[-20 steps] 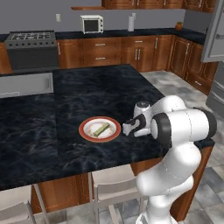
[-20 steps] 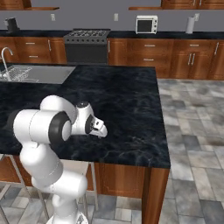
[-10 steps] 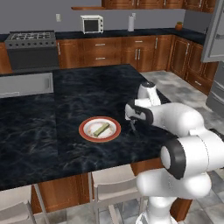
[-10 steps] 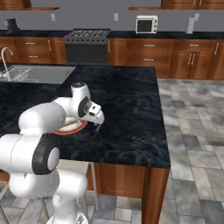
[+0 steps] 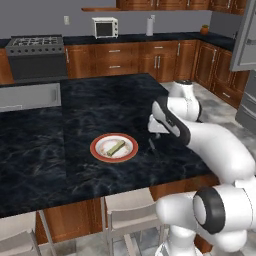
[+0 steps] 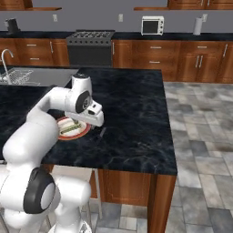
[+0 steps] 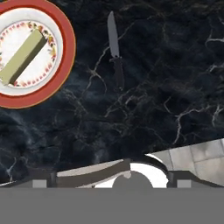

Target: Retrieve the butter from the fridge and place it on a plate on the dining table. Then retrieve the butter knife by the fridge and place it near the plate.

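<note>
- Butter (image 7: 22, 57) sits at the far left of my hand view, a pale yellow stick lying diagonally across the white centre of the plate (image 7: 65, 48), well inside the reddish-brown rim.
- In my left base view I see the same plate (image 5: 100, 151) flat on the dining table (image 5: 45, 150), with the butter (image 5: 115, 148) on it, left of the arm.
- Just right of the plate in the hand view lies the butter knife (image 7: 115, 50), flat on the black marbled top, blade pointing toward the top of the picture and dark handle toward the bottom; it is near the plate but not touching the rim.
- From the left base view I make out the butter knife (image 5: 152, 145) as a thin dark sliver between the plate and the arm.
- In my right base view the plate (image 6: 81, 133) is partly hidden behind the arm, and the knife (image 6: 102, 132) lies just to its right on the table (image 6: 136, 118).
- The gripper (image 6: 97, 119) hangs above the knife with nothing in it; the jaws stand released and wide, clear of both knife and plate.
- Further right, the table edge gives way to grey floor tiles (image 6: 200, 150).
</note>
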### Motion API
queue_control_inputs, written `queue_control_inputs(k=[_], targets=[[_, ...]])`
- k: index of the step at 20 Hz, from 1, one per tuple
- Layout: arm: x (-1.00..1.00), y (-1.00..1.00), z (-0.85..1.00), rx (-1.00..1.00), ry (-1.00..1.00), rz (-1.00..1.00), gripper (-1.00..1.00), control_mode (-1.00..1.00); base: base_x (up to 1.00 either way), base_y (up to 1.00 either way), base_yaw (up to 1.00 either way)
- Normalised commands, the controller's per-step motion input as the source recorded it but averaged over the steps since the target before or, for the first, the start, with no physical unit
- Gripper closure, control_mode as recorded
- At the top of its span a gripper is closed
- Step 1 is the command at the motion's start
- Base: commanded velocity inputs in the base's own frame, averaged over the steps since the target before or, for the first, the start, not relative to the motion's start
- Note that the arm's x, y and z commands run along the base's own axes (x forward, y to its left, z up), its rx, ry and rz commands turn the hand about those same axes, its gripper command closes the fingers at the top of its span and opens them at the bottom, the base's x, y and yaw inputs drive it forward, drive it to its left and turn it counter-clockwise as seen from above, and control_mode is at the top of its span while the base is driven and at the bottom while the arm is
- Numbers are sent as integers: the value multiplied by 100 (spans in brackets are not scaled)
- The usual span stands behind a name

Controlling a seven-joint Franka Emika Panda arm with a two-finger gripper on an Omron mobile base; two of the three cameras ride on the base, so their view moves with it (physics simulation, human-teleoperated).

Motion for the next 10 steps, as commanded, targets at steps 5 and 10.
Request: queue_control_inputs(k=[5,10], targets=[[-60,67,3,-9,5,2,-100,-100,0,0,0],[-71,53,-4,-20,-1,0,-100,-100,0,0,0]])
